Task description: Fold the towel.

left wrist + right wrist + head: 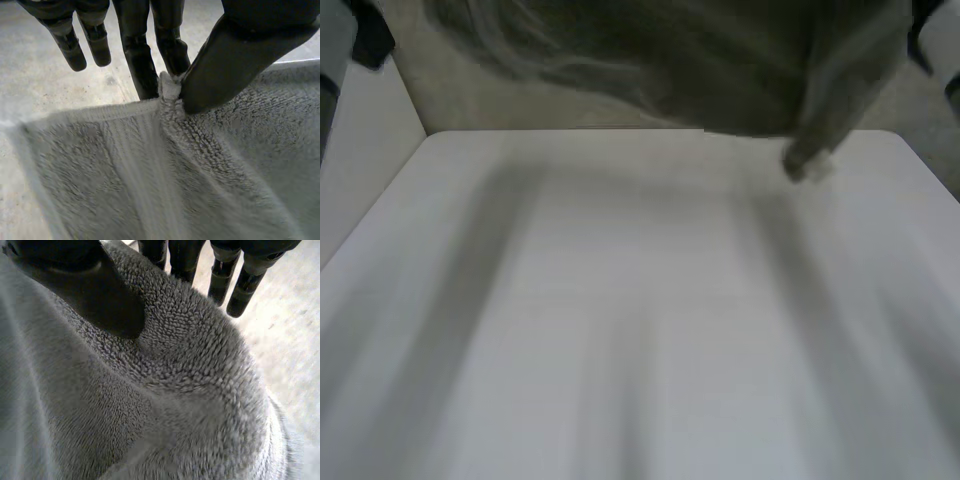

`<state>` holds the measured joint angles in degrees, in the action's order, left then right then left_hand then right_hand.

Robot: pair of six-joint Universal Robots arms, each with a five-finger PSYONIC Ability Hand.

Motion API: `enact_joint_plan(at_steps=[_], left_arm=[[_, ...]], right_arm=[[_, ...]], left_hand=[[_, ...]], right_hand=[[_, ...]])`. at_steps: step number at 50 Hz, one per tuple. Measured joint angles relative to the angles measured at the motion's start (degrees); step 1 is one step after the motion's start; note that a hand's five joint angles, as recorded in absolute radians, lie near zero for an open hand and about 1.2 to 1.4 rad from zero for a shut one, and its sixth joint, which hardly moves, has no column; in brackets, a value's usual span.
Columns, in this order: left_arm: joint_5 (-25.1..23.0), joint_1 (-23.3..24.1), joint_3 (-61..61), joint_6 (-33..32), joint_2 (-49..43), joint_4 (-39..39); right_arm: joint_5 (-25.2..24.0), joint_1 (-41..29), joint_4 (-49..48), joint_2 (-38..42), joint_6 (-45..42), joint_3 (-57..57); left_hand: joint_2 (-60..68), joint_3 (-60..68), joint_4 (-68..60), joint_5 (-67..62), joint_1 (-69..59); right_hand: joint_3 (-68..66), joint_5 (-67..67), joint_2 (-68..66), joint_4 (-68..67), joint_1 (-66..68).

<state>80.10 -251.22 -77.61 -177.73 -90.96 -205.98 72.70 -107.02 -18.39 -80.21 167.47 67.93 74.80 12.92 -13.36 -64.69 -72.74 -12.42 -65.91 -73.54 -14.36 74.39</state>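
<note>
Towel (150, 175), a blur above the table (640, 330), is pinched by left hand (235, 60) and right hand (95, 295) alike.

The right hand (95, 290) pinches the grey towel (190, 390); its thumb presses the terry pile against fingers (222, 280) partly hidden behind the cloth; the towel bulges under the palm; pale wall (295, 325) lies beyond the fingertips.

Lab-like workspace, bare white table (640, 330), speckled grey wall (45, 100)

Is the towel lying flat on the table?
No, the towel is held up in the air over the far edge of the table.
</note>
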Motion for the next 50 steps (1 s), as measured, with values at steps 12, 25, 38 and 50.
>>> enact_joint_plan(at_steps=[12, 25, 38, 50], left_arm=[[-2.68, -0.69, -19.11, -7.02, -7.95, -0.17], [-3.02, -0.51, -25.73, -17.67, -22.95, 0.61], [-2.84, -3.98, -25.6, -17.32, -20.42, 0.97], [-2.76, -4.79, -26.15, -17.18, -20.27, 1.03]], right_arm=[[-5.07, 1.2, -0.25, 2.48, -9.88, 20.51], [-5.62, 1.07, -2.25, 14.05, -21.39, 34.97], [4.48, 2.98, -1.22, 14.37, -21.25, 34.58], [10.39, 3.73, 1.93, 13.72, -10.77, 32.53]], left_hand=[[1.03, 0.0, 0.0, 0.0, 0.0], [1.19, 0.0, 0.0, -0.18, 0.0], [2.2, 0.0, 0.0, -1.98, -0.05], [2.26, 0.0, 0.0, -2.94, -0.06]], right_hand=[[0.0, -0.24, 0.0, 0.0, 0.0], [0.0, -0.56, 0.0, 0.0, 0.0], [0.0, 26.29, 24.19, 0.0, -25.69], [0.0, 28.03, 24.83, 0.0, -25.22]])
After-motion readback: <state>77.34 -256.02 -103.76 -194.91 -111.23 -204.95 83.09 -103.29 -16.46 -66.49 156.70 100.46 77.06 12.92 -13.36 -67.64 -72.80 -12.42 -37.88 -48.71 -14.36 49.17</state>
